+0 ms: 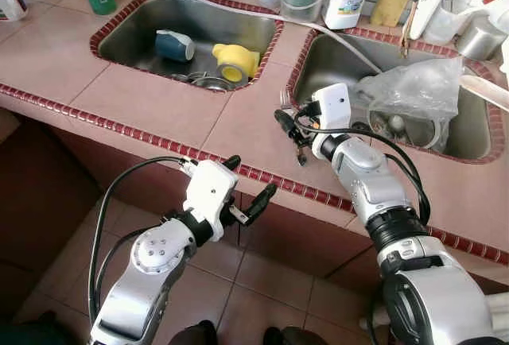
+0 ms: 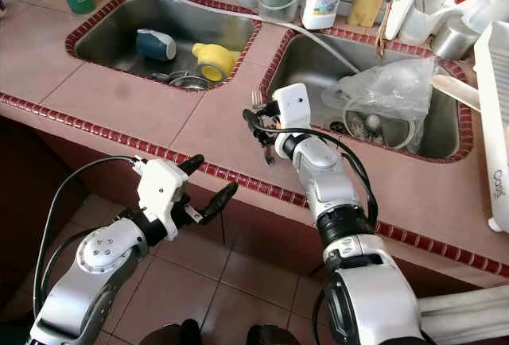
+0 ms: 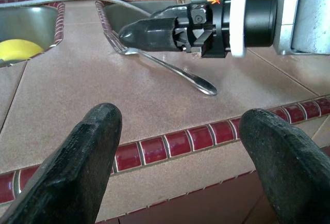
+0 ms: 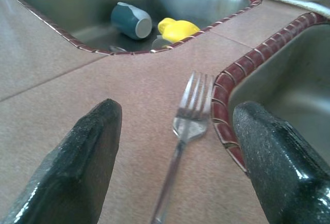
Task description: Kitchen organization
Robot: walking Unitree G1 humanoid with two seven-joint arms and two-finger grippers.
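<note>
A blue cup (image 1: pixel 173 44) and yellow cup (image 1: pixel 234 62) are lying in the left sink (image 1: pixel 127 35); a plastic bag (image 1: pixel 413 87) is hiding the right sink's (image 1: pixel 469 134) contents. The fork (image 4: pixel 186 126) is lying on the worktop (image 1: pixel 159 102) between the right gripper's (image 4: pixel 175 152) spread, empty fingers. The left gripper (image 1: pixel 253 188) is hanging open off the edge.

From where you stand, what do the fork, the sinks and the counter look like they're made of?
Fork: polished metal, probably steel; it is thin and mirror-bright. Sinks: brushed stainless steel by the look, grey with a dull sheen. Counter: matte pinkish tile with visible grout lines, edged in glossy dark red tiles.
</note>
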